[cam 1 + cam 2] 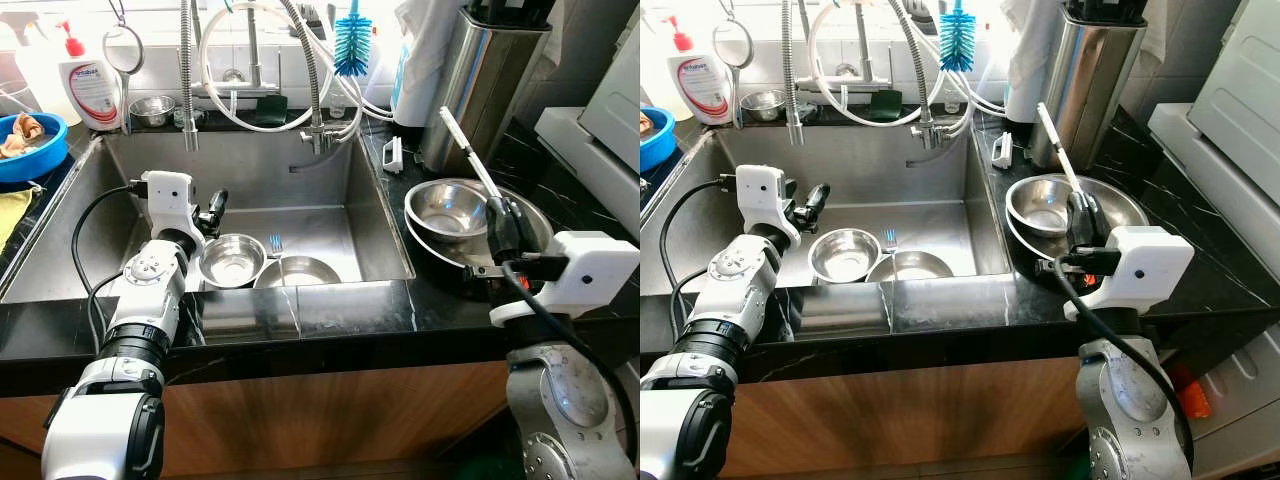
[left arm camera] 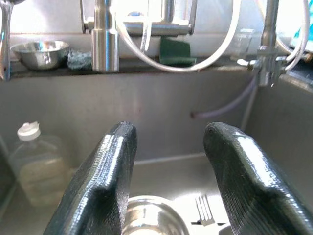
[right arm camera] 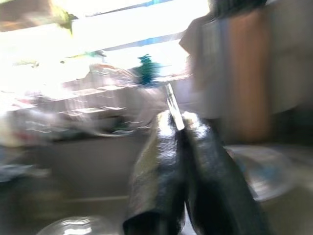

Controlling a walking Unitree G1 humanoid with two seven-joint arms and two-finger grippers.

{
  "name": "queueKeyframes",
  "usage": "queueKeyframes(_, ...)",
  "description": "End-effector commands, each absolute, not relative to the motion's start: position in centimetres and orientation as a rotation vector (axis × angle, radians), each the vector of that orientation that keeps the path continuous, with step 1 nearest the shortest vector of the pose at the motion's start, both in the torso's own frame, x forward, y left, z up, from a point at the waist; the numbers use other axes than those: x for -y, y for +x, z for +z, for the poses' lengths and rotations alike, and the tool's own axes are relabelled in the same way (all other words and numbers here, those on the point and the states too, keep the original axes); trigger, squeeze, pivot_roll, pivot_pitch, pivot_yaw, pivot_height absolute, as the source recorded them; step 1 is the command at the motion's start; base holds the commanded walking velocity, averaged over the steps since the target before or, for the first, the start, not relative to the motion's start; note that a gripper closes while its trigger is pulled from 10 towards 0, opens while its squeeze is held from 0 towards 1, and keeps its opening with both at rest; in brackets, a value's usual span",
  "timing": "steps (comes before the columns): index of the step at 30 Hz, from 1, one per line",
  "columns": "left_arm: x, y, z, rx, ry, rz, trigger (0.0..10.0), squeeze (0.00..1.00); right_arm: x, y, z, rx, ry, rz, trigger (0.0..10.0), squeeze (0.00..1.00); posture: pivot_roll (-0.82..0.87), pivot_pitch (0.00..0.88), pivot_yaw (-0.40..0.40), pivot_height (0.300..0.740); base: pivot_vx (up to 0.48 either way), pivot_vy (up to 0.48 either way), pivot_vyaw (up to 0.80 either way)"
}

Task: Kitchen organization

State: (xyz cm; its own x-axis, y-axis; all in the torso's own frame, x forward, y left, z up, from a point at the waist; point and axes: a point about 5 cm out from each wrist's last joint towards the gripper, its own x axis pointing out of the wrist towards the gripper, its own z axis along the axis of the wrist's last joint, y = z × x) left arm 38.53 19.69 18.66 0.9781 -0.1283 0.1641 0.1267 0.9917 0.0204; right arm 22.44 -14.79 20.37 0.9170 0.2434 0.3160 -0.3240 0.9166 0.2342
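Observation:
My left gripper (image 1: 213, 212) hangs open inside the steel sink (image 1: 330, 180), just above and left of a small steel bowl (image 1: 232, 260); its fingers (image 2: 110, 161) have nothing between them. A second steel bowl (image 1: 297, 272) and a fork (image 1: 275, 243) lie beside it on the sink floor. My right gripper (image 1: 497, 215) is shut on a long thin white-handled utensil (image 1: 468, 150) that points up and back, over the stacked steel bowls (image 1: 440, 205) on the black counter at the right. The right wrist view is blurred; the utensil (image 3: 172, 105) sticks out between the closed fingers.
A steel knife holder (image 1: 480, 80) stands behind the stacked bowls. Faucets and hoses (image 1: 310, 90) hang over the back of the sink, with a blue brush (image 1: 352, 45). A soap bottle (image 1: 90, 90), a blue bowl (image 1: 30, 145) and a small steel bowl (image 1: 152, 108) sit back left. A clear bottle (image 2: 34, 166) stands in the sink.

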Motion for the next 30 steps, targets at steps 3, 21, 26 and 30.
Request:
queueKeyframes(3, -19.6, 38.7, 20.0, 0.202, -0.021, -0.144, 10.0, 0.0, 14.2, 21.1, 21.0, 0.297, 0.436, 0.475, 10.0, 0.0, -0.01, 0.036, -0.039, 0.74, 0.0, 0.0, 0.0)
queueKeyframes(21, -18.5, 38.4, 21.4, 0.256, -0.143, -0.3, 10.0, 0.0, 15.3, 18.0, 19.3, 0.263, 0.753, 0.659, 10.0, 0.0, 0.0, 0.007, -0.034, 0.74, 0.0, 0.0, 0.0)
queueKeyframes(26, -18.8, 38.4, 21.7, 0.251, -0.233, -0.33, 10.0, 0.0, 15.8, 16.8, 17.4, 0.19, 0.828, 0.647, 10.0, 0.0, 0.0, 0.026, -0.036, 0.74, 0.0, 0.0, 0.0)
queueKeyframes(30, -19.6, 38.2, 21.4, 0.235, -0.311, -0.333, 10.0, 0.0, 16.7, 15.9, 16.5, 0.164, 0.859, 0.626, 10.0, 0.0, 0.0, 0.04, -0.036, 0.74, 0.0, 0.0, 0.0)
